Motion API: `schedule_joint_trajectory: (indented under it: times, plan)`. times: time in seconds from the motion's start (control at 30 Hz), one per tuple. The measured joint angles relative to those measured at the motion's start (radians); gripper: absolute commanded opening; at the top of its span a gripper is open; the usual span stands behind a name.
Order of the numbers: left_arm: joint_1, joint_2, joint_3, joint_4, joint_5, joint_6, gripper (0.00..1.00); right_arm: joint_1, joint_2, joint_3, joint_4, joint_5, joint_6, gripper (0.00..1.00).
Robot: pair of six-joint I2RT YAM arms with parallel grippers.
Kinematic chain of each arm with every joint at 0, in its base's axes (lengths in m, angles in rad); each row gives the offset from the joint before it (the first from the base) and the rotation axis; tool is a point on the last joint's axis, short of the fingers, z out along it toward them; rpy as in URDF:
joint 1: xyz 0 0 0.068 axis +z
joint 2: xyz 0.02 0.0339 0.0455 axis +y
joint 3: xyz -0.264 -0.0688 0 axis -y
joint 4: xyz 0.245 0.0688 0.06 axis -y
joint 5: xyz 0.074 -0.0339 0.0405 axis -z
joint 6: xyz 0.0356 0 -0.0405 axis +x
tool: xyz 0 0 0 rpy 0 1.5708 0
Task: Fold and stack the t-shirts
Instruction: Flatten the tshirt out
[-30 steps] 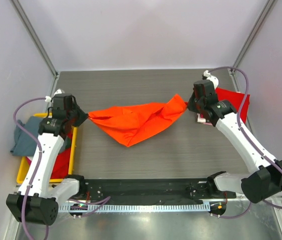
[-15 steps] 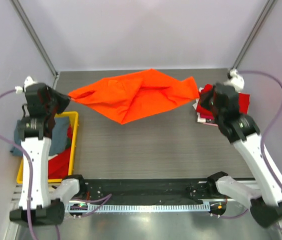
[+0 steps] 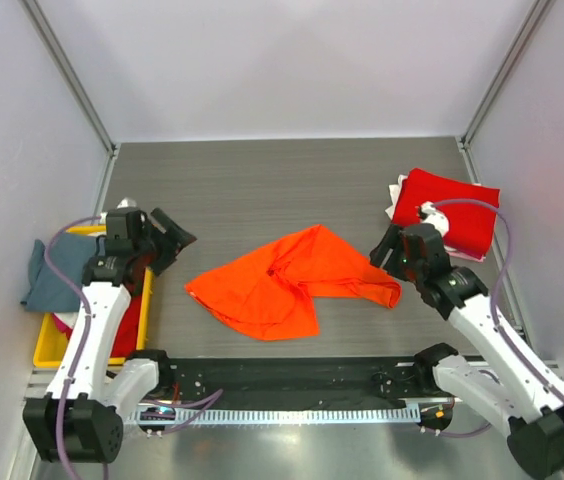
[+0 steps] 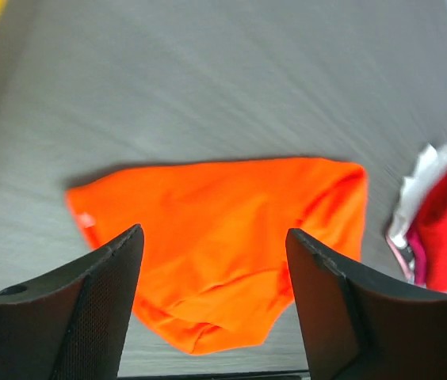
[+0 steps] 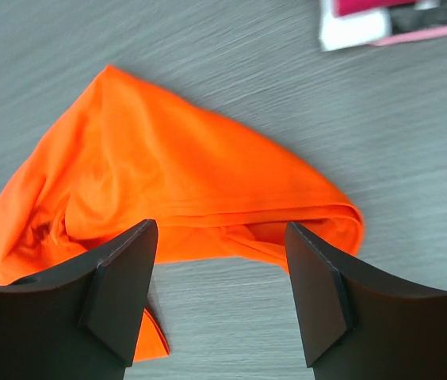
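**Both claws empty, orange t-shirt loose on the counter**

From above, the orange t-shirt (image 3: 287,285) lies rumpled on the counter (image 3: 262,180), toward the near edge and between my two arms. It is partly doubled over itself. My left claw (image 3: 172,233) hangs off the shirt's left end, clear of the cloth, with its fingers spread and nothing in them. It sits just beside the yellow bin (image 3: 42,352). My right claw (image 3: 380,250) is near the shirt's right end, likewise spread and empty. In the far right corner the red t-shirt (image 3: 452,205) lies folded on top of the white and pink t-shirts (image 3: 396,200), whose edges stick out on the left. The grey-blue t-shirt (image 3: 47,280) hangs over the bin's left side.

Through my left wrist camera, my two dark fingers stand wide apart with only air between them. Beyond them the orange t-shirt rests on the grey counter, a small pale label showing at its left corner. The red t-shirt and its white edge show at the right border, well apart from the orange one.

Through my right wrist camera, my fingers are again parted and grasp nothing. The orange t-shirt spreads across the counter past them, its folded right end bunched into a rounded roll. White and pink edges of the stack show at the top right.
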Motion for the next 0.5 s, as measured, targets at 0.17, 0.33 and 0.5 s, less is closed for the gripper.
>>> schedule_joint_trajectory:
  times: [0.17,0.33,0.5]
  plan:
    - [-0.193,0.011,0.120,0.042,-0.030,0.037,0.73,0.117,0.198,0.042,0.065,-0.074,-0.060,0.71]
    - [-0.418,0.101,0.135,0.037,-0.092,0.043,0.73,0.321,0.373,0.099,0.095,-0.083,-0.095,0.69]
    - [-0.670,0.138,0.132,0.027,-0.179,0.023,0.72,0.373,0.446,0.110,0.146,-0.105,-0.107,0.69]
